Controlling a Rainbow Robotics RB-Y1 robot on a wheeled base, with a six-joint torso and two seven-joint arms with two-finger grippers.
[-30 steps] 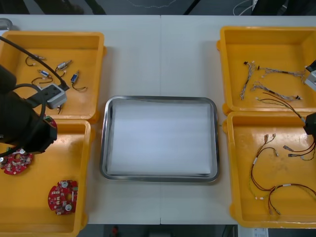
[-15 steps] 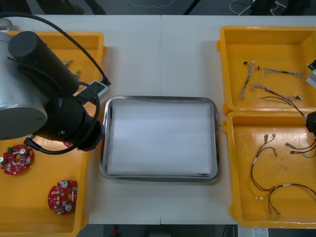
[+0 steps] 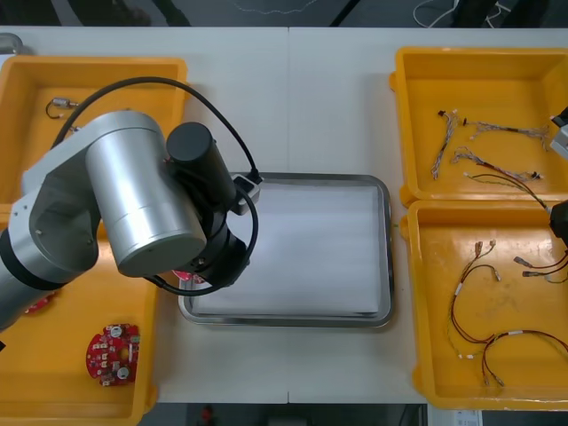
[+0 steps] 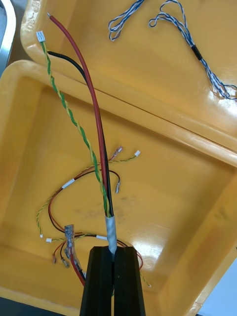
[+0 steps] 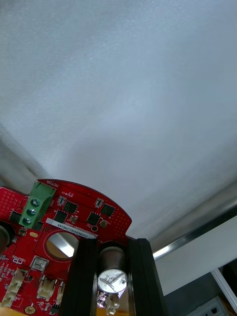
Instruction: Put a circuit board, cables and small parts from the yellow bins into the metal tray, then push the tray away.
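Now the red circuit board is held off the surface above the white inside of the metal tray, near the tray's eight o'clock edge; in the front view only a sliver of red peeks from under the arm there. The left claw is clenched on the circuit board, its black fingers either side of a round metal piece on the board's rim. The big silver left arm reaches in from nine o'clock of the tabletop and covers the tray's left rim; the tray lies at the centre between the bins.

At seven o'clock, the near left yellow bin holds another circuit board; the far left yellow bin, at ten o'clock, shows a small metal part.

At three o'clock the right claw sits at the table's edge above the seam of the two right bins; it is pinched shut on a cable bundle of red, black and twisted green-yellow strands that rises from between its fingers. Below it, the near right yellow bin holds red and yellow cables; the far right yellow bin, at two o'clock, holds twisted blue and white cables.
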